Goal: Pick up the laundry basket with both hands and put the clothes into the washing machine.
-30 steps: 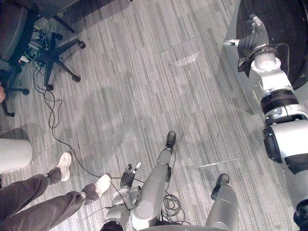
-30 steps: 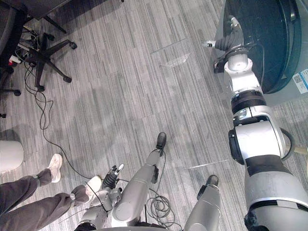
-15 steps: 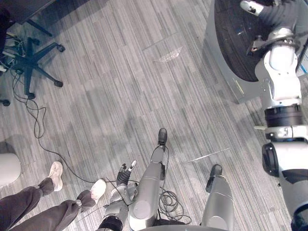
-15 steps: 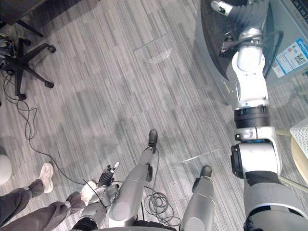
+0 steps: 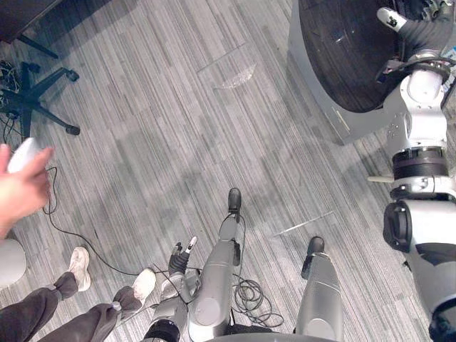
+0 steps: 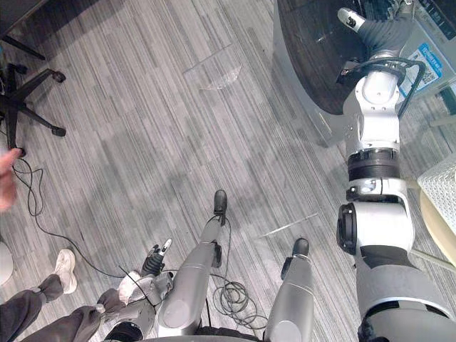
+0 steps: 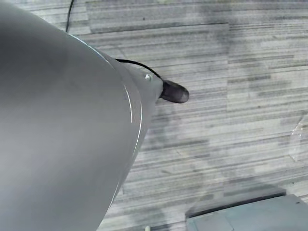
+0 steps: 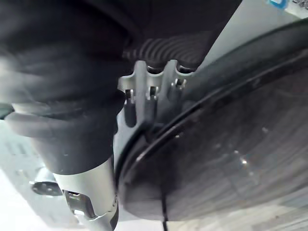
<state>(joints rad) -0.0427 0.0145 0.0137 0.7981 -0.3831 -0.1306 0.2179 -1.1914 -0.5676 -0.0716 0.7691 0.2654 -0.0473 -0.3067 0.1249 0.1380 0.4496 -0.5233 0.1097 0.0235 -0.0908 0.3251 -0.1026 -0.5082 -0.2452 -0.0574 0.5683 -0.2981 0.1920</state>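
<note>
We look down on a grey, streaked carpet floor (image 5: 178, 107), where the washing machine (image 5: 317, 107), a grey box, stands at the robot's front right. Its round, dark, glossy door (image 5: 345, 50) faces up and toward the robot's left. The right hand (image 5: 417, 32) is raised to the door's rim; its fingers are spread open. The left hand (image 5: 179, 265) hangs low and empty, its fingers (image 5: 191, 246) loosely spread with the dark tips pointing forward. A white latticed corner of the laundry basket (image 6: 443, 192) shows just beside the right arm, too little of it to tell its long axis. On the left, a person's hand (image 5: 21, 192) holds a white object (image 5: 25, 153), with white shoes (image 5: 146, 283) near the left hand and a black star-footed chair base (image 5: 32, 96) farther off.
</note>
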